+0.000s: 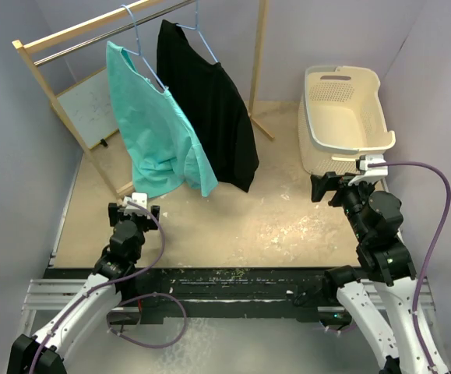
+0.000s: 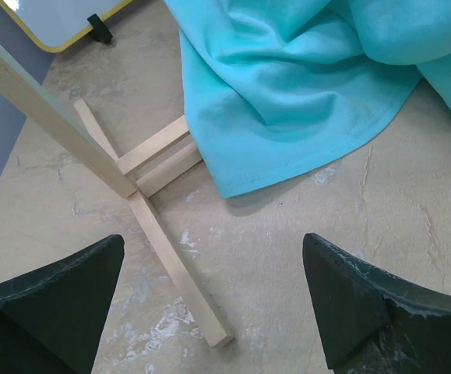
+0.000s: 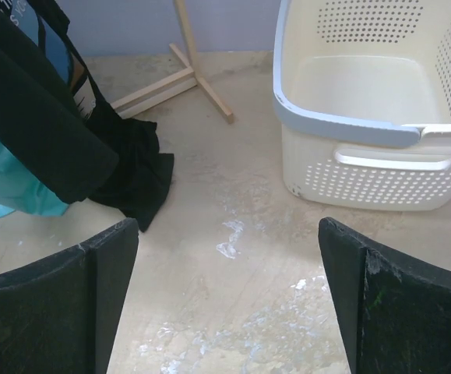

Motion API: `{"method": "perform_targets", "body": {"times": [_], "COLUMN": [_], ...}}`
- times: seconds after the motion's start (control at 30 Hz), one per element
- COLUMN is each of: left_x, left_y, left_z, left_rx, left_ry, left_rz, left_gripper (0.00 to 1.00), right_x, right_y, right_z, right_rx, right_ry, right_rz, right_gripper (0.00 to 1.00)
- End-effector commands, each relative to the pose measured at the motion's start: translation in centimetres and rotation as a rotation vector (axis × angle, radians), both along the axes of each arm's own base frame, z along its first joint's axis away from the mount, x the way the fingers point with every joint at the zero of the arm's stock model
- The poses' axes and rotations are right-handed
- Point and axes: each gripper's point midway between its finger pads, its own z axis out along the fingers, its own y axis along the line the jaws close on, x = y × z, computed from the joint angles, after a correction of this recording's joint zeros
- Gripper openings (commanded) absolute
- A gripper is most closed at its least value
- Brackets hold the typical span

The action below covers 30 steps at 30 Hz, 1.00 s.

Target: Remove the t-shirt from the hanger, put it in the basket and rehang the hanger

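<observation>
Top external view: teal cotton t-shirt (image 1: pixel 159 132) and black t-shirt (image 1: pixel 209 101) hang on thin blue wire hangers (image 1: pixel 141 53), at the table's far-left corner.
Left gripper (image 1: pixel 134 208): fingers apart, empty, facing the teal hem, apparently staged to tug it.
Right gripper (image 1: pixel 330 187): apart, empty, beside cream perforated laundry basket (image 1: pixel 342 117).

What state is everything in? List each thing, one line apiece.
teal t-shirt: hanging, not yet removed
black t-shirt: hanging, not yet removed
laundry basket: upright, empty
left claw: open, holding nothing
right claw: open, holding nothing
</observation>
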Motion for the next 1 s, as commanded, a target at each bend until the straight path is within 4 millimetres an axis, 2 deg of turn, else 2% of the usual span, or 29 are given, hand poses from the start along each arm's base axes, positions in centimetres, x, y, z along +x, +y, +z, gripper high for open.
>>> {"method": "perform_targets", "body": {"times": [0.0,0.13,0.23,0.3,0.4,0.5,0.53,0.57,0.6,0.67,0.77,0.9,0.97], "left_x": [0.2,0.5,0.7,0.8,1.2,1.6,1.6,1.7,1.7,1.7,1.4,0.6,0.3], "left_y": [-0.5,-1.7,-3.0,-4.1,-5.8,-7.4,-7.9,-8.5,-9.0,-10.0,-11.7,-13.4,-13.9], "left_z": [0.7,1.2,1.7,2.4,4.2,6.8,7.6,8.6,9.5,11.5,14.2,17.0,17.9], "left_rx": [-0.018,-0.038,-0.058,-0.080,-0.123,-0.174,-0.193,-0.211,-0.232,-0.274,-0.344,-0.419,-0.440], "left_ry": [0.004,0.046,0.096,0.126,0.162,0.172,0.171,0.173,0.170,0.162,0.152,0.141,0.138], "left_rz": [-0.015,-0.071,-0.135,-0.181,-0.245,-0.310,-0.331,-0.357,-0.378,-0.426,-0.510,-0.605,-0.638], "left_gripper": [0.99,0.99,0.96,0.84,0.60,0.40,0.38,0.42,0.56,0.69,0.84,0.93,0.96], "right_x": [0.3,1.1,1.8,2.2,2.9,3.7,3.9,4.1,4.3,4.6,4.9,4.1,3.6], "right_y": [0.6,2.3,4.6,6.3,8.5,10.1,10.6,11.3,12.0,13.6,16.4,19.4,19.8], "right_z": [-0.1,-0.6,-1.1,-1.5,-2.9,-4.3,-4.8,-5.2,-5.5,-5.9,-5.9,-5.3,-4.6], "right_rx": [0.022,0.059,0.073,0.071,0.055,0.018,0.004,-0.014,-0.029,-0.052,-0.040,0.030,0.033], "right_ry": [0.006,0.036,0.081,0.125,0.212,0.307,0.343,0.377,0.404,0.444,0.450,0.402,0.379], "right_rz": [0.019,0.081,0.160,0.209,0.249,0.239,0.233,0.235,0.237,0.258,0.326,0.434,0.464], "right_gripper": [0.97,0.86,0.71,0.60,0.44,0.35,0.33,0.30,0.29,0.26,0.24,0.24,0.24]}}
